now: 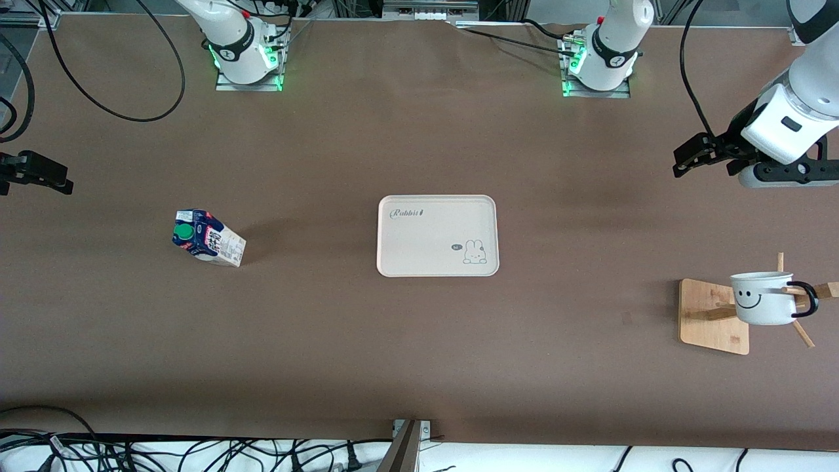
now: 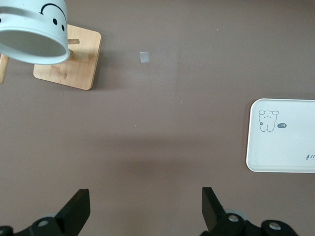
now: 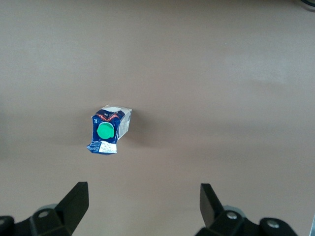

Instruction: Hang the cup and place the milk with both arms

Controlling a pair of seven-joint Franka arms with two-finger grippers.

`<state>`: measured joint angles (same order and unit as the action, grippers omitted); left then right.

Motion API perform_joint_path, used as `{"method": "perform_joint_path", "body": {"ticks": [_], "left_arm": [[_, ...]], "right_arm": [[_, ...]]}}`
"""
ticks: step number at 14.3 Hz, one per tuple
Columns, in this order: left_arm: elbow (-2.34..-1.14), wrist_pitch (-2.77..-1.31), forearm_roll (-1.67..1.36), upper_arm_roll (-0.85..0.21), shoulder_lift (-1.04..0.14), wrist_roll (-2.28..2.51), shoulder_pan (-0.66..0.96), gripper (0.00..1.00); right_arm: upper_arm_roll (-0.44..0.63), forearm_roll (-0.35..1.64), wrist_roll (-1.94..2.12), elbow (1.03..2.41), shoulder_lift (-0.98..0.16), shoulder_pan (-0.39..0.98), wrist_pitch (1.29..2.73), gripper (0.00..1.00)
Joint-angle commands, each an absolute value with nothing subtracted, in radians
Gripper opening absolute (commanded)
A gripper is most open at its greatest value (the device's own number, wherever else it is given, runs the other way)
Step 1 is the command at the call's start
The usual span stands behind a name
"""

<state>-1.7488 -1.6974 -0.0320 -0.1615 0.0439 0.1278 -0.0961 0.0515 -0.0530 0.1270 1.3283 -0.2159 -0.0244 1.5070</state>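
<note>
We are holding the left claw (image 1: 682, 160) up over bare tabletop (image 1: 419, 367) at the left arm's end, its fingers (image 2: 78, 209) spread wide and gripping nothing. The cup (image 1: 763, 298) is hanging by its black loop handle on a peg of the wooden rack (image 1: 714, 318), clear of this claw and closer to the front camera than the spot the claw is hovering over. In the left wrist view the cup's open mouth (image 2: 32, 44) is tilting toward us above the rack's square base (image 2: 69, 59).

We are keeping the right claw (image 1: 39, 174) raised over the tabletop at the right arm's end, also spread wide and empty. The milk (image 1: 206, 237) is standing on the tabletop, apart from this claw and toward the middle of the table from it, green cap (image 3: 105, 131) facing up. The rabbit tray (image 1: 438, 236) is lying flat at the table's centre, between the two claws and well apart from both.
</note>
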Motion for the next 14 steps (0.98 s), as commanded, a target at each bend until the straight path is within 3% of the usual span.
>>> {"method": "perform_joint_path", "body": {"ticks": [1, 4, 11, 14], "left_arm": [[-1.732, -1.694, -0.020, -0.163, 0.040, 0.114, -0.097, 1.00], [-1.718, -1.689, -0.018, -0.166, 0.040, 0.114, -0.097, 1.00], [-1.703, -1.692, -0.018, -0.160, 0.040, 0.107, -0.097, 1.00], [-1.629, -1.686, -0.008, -0.158, 0.002, 0.107, -0.106, 1.00]], "right_arm": [[0.048, -0.061, 0.141, 1.390, -0.180, -0.028, 1.532, 1.00], [0.057, -0.060, 0.143, 1.460, -0.137, -0.028, 1.597, 1.00], [0.057, -0.058, 0.146, 1.447, -0.150, -0.029, 1.569, 1.00], [0.057, -0.058, 0.146, 1.447, -0.149, -0.029, 1.569, 1.00]]}}
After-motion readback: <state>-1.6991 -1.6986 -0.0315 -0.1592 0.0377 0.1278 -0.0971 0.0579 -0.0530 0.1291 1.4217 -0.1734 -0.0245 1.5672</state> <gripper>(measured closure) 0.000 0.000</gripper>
